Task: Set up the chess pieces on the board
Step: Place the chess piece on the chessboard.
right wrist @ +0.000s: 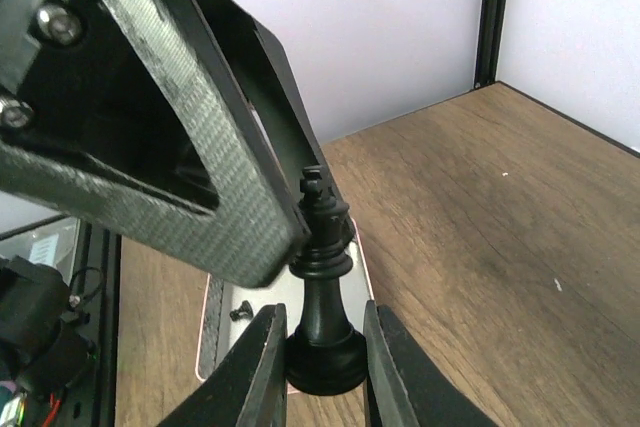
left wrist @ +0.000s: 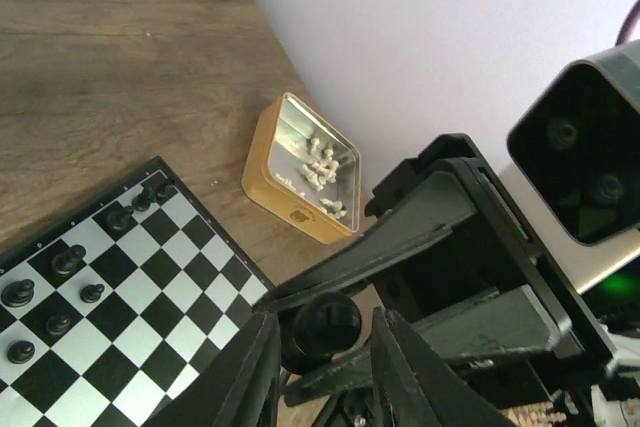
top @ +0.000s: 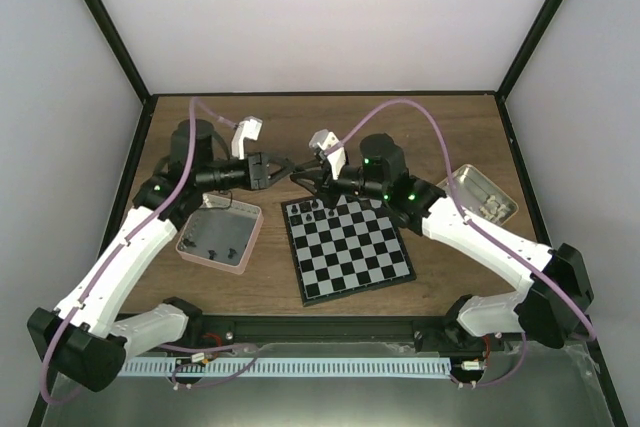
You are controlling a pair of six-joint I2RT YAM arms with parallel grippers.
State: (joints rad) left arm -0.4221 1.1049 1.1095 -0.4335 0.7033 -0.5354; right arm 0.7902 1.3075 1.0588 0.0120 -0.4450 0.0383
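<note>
A black king (right wrist: 325,277) is held sideways between my two grippers, above the far left corner of the board (top: 360,259). My right gripper (right wrist: 325,357) is shut on its round base. My left gripper (left wrist: 322,347) is open around its crowned top, and one of its fingers (right wrist: 180,147) touches the crown. The king (left wrist: 322,325) shows end-on in the left wrist view, with a gap to one finger. Several black pieces (left wrist: 68,262) stand on the board's far squares (top: 312,209). Both grippers meet in the top view, left (top: 283,171) and right (top: 304,179).
A pink-rimmed tray (top: 250,237) holding a few black pieces (top: 215,247) lies left of the board; its rim (right wrist: 204,332) and one piece (right wrist: 238,313) show under the king. A tan tin (top: 505,209) with whitish pieces (left wrist: 320,162) stands at the right.
</note>
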